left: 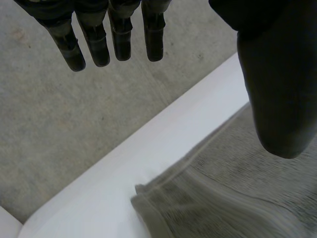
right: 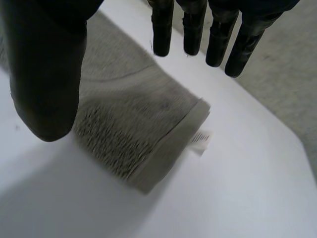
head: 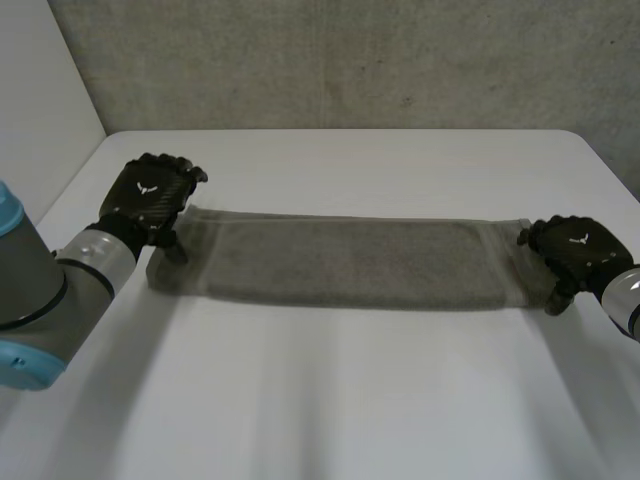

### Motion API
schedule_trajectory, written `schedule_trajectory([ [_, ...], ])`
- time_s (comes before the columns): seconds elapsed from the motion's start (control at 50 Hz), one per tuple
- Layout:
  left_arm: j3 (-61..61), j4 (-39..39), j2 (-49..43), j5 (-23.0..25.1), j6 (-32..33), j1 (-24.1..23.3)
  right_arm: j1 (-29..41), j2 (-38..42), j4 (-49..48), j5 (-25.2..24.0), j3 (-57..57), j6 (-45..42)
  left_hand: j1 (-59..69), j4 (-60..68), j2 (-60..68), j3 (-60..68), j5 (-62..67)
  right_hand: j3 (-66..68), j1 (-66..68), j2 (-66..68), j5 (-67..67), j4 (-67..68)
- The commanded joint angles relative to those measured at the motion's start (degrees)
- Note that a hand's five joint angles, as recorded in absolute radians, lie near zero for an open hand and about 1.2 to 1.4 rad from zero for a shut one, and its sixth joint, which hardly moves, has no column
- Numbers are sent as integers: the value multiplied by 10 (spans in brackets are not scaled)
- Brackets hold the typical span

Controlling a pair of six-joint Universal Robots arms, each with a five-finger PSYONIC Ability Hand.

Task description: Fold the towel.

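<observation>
Now your left hand [head: 150,190] and right hand [head: 575,245], fingers spread and empty, bracket the towel [head: 340,262]; pinching its ends likely comes next.

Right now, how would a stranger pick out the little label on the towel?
On the white table lies a long grey towel. At its end by the right hand, a small white label sticks out, the only white bit on grey cloth.

The left hand [head: 150,195] hides part of the towel's left end, and the right hand [head: 575,247] covers the opposite end's edge. The white label [right: 200,139] by the towel's corner is too blurred to read.
</observation>
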Motion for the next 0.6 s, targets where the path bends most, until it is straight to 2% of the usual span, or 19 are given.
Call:
schedule_trajectory([
  [0.02, -29, -52, 22, -3, -4, 3, -6, 42, -9, -14, -12, -4, -28, -34, -25, -29, -12, -24, 80, 79, 71, -44],
  [0.22, -36, -80, 27, -3, -42, 9, -5, 87, -31, -18, -33, -3, -37, -34, -34, -29, -20, -24, 146, 145, 137, -44],
  [0.26, -37, -79, 28, -3, -43, 12, -6, 96, -32, -18, -37, -3, -37, -34, -34, -29, -20, -24, 292, 290, 282, -44],
  [0.28, -37, -79, 31, -3, -43, 13, -6, 96, -32, -18, -37, -3, -37, -34, -34, -29, -20, -24, 293, 291, 283, -44],
  [0.3, -37, -79, 32, -3, -43, 13, -6, 96, -34, -17, -38, -3, -37, -34, -34, -29, -20, -24, 414, 413, 405, -44],
  [0.32, -37, -79, 32, -3, -43, 13, -6, 96, -34, -17, -38, -3, -37, -34, -34, -29, -20, -24, 415, 414, 406, -44],
  [0.34, -37, -79, 35, -3, -44, 14, -8, 94, -37, -17, -38, -4, -37, -34, -34, -29, -20, -24, 557, 556, 547, -44],
  [0.36, -37, -79, 38, -3, -44, 14, -9, 91, -39, -16, -37, -4, -38, -34, -35, -29, -22, -24, 599, 598, 590, -44],
  [0.48, -38, -80, 43, -3, -44, 17, -25, 85, -41, -15, -35, -4, -38, -34, -35, -29, -22, -24, 600, 598, 590, -44],
  [0.6, -42, -82, 49, -3, -44, 25, -100, 65, -39, -19, -40, -10, -38, -34, -35, -29, -22, -24, 600, 598, 590, -44],
])
